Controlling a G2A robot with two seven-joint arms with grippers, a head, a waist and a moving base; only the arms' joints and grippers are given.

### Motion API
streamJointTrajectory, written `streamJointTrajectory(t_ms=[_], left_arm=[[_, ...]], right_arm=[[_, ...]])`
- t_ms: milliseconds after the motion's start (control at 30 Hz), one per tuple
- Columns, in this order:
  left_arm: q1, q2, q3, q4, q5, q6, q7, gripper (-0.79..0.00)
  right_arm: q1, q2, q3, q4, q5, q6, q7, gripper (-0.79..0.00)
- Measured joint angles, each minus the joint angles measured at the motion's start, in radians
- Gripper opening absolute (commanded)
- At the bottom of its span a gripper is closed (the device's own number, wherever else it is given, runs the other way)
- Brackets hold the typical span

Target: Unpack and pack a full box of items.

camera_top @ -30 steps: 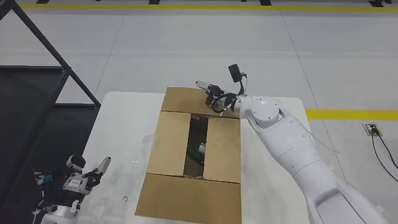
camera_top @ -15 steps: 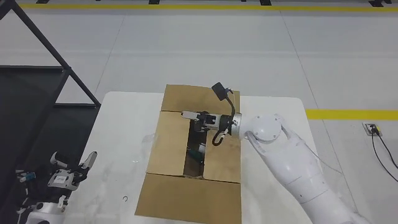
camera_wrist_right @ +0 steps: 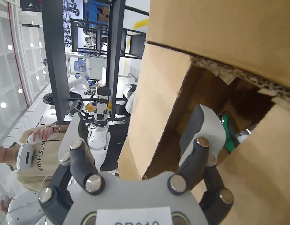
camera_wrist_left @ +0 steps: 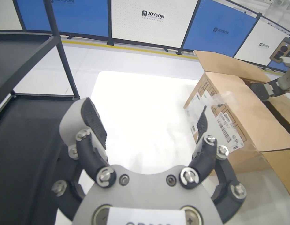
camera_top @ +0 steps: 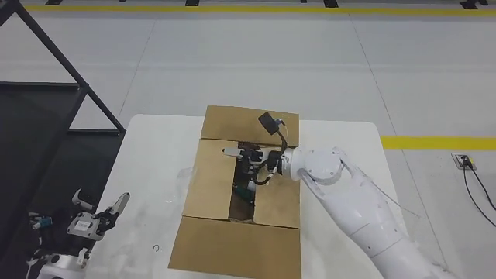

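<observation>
Presently the cardboard box (camera_top: 213,178) (camera_wrist_left: 231,94) (camera_wrist_right: 206,12) stands on the white table (camera_top: 155,163) (camera_wrist_left: 140,90), near its middle. Its long axis runs from the robot's side toward the far edge. The near and far end flaps are folded outward. The two side flaps lie over the top and leave a narrow dark slot along the long axis. A green item (camera_top: 245,194) (camera_wrist_right: 228,129) is visible down in the slot, beside a shiny object too hidden to identify.

Right gripper (camera_top: 240,159) (camera_wrist_right: 138,122): positioned at the far part of the slot, fingers spread and gripping nothing. One finger sits inside the opening and the other over the left side flap, so that flap's inner edge lies between them. The flaps obstruct most of the box interior.

Left gripper (camera_top: 101,201) (camera_wrist_left: 145,111): at the table's near left corner, well apart from the box, fingers spread wide and empty.

A black metal rack (camera_top: 46,147) (camera_wrist_left: 23,47) stands left of the table.

Labels: a white shipping label (camera_wrist_left: 227,125) with barcodes is stuck on the box's left side, next to printed handling marks. Its text is not read out.
</observation>
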Motion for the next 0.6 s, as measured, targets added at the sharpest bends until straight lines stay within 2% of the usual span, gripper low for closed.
streamJointTrajectory(t_ms=[100,300,600], left_arm=[[0.009,-0.001,0.005,-0.009,0.003,-0.010,0.006,0.000],[0.026,-0.004,0.019,-0.021,0.021,-0.014,0.019,0.000],[0.046,-0.008,0.023,-0.043,0.004,-0.016,0.021,0.000]], right_arm=[[0.024,-0.022,-0.031,0.048,0.041,-0.019,0.018,0.000],[0.066,-0.054,-0.046,0.110,0.124,-0.123,0.030,0.000],[0.105,-0.093,-0.058,0.106,0.224,-0.192,0.022,0.000]])
